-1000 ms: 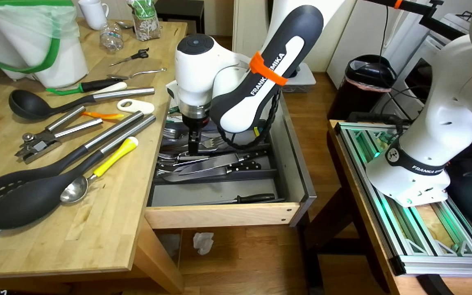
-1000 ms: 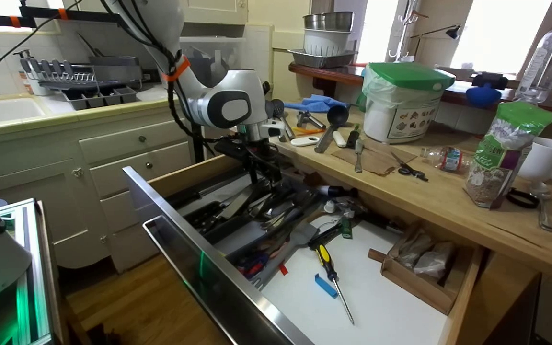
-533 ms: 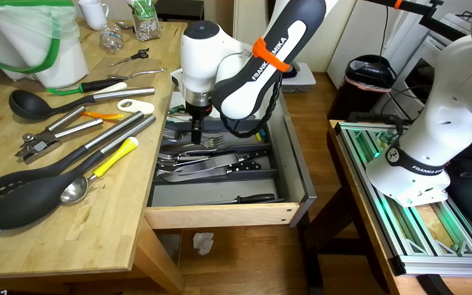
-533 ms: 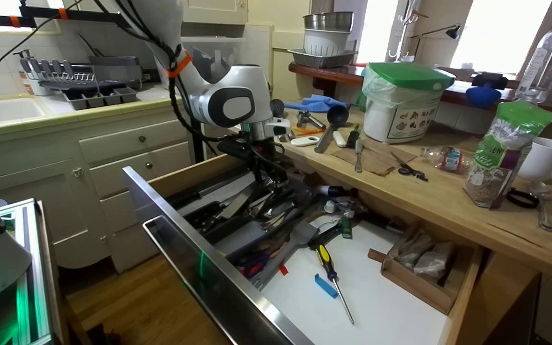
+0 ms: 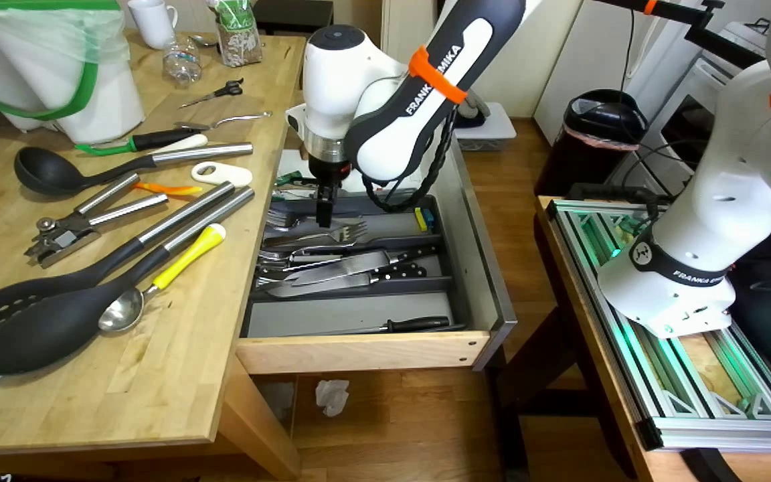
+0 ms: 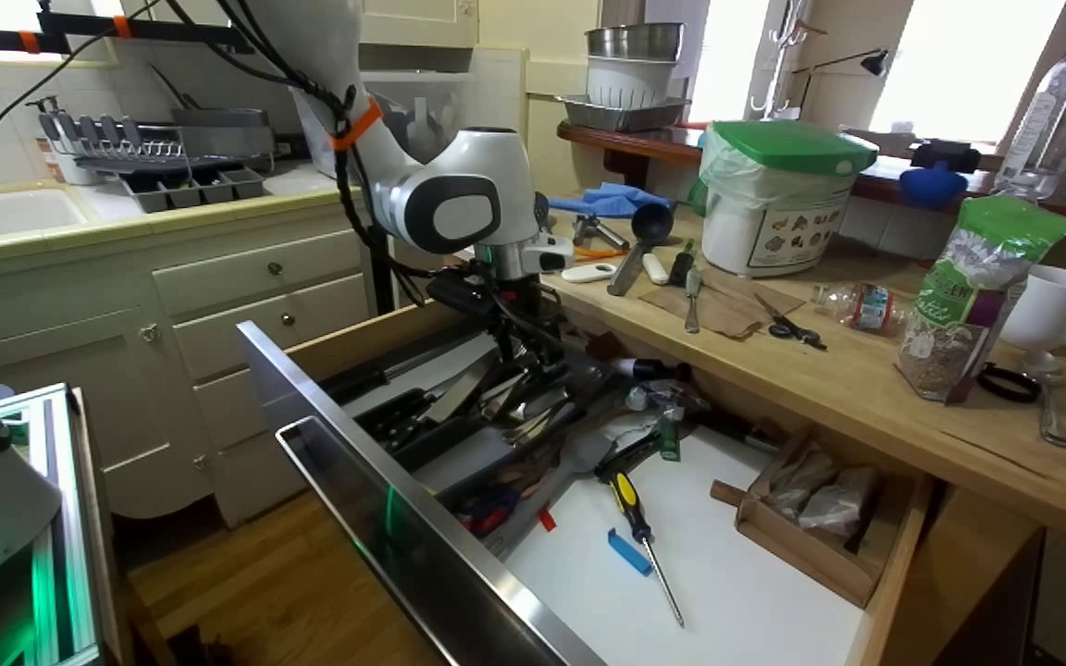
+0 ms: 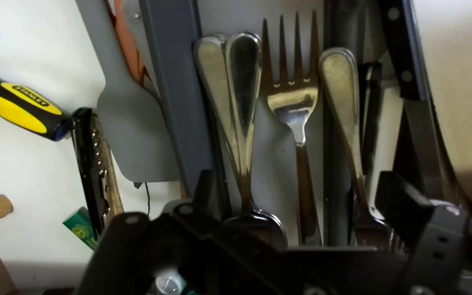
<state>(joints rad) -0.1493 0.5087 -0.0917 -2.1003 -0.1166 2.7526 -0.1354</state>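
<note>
Spread wide and gripping nothing, the gripper (image 7: 296,186) is hanging over a dark divided tray (image 7: 182,102); in the wrist view a polished four-tined fork (image 7: 298,133) is lying below the gap between the jaws, round-ended steel handles (image 7: 244,82) are gleaming at its left, and a matte grey spatula (image 7: 135,131) is resting beyond the tray wall. In an exterior view two knives (image 5: 345,266) with riveted black handles are lying in a nearer compartment, beyond the pale wooden drawer wall (image 5: 365,353). In an exterior view a screwdriver (image 6: 633,507) is baring the shank that the wrist view is cropping, while a cardboard box (image 6: 801,553) is holding crinkled bags (image 6: 840,501) at the right.
</note>
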